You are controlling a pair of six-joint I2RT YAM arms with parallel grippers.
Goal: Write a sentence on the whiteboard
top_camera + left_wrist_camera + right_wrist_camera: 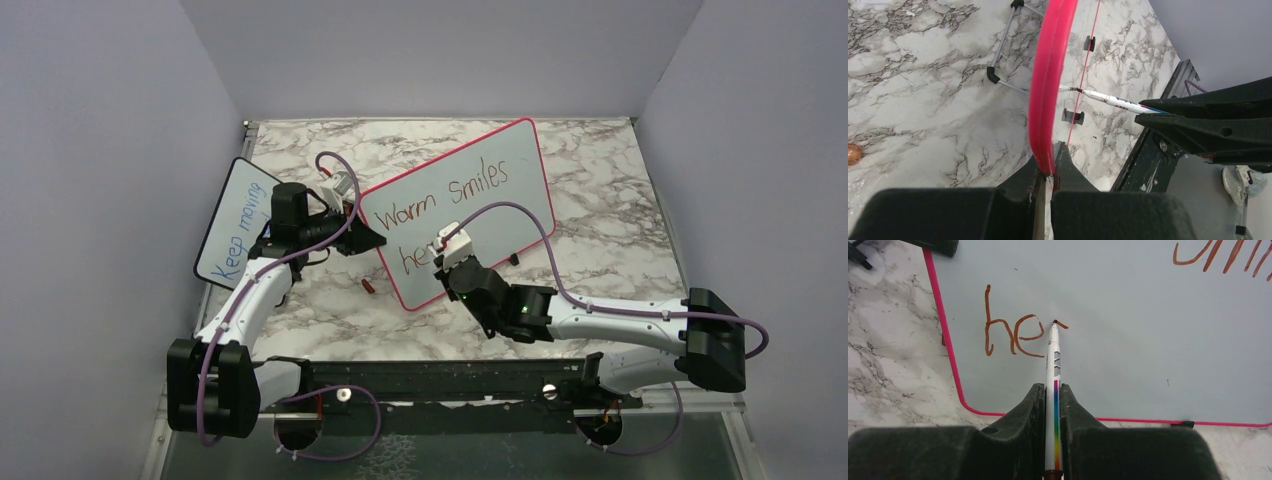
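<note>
left gripper point(1048, 175) – clamped on thin pink whiteboard point(1044, 100) rim | right gripper point(1052, 390) – pinching slim white marker point(1053, 355)

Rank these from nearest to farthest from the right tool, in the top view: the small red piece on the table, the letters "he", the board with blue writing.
1. Letters "he": on the whiteboard, just left of the right tool.
2. Small red piece: on the table, beyond the whiteboard's left edge.
3. Board with blue writing: farthest, at the table's far left.
</note>
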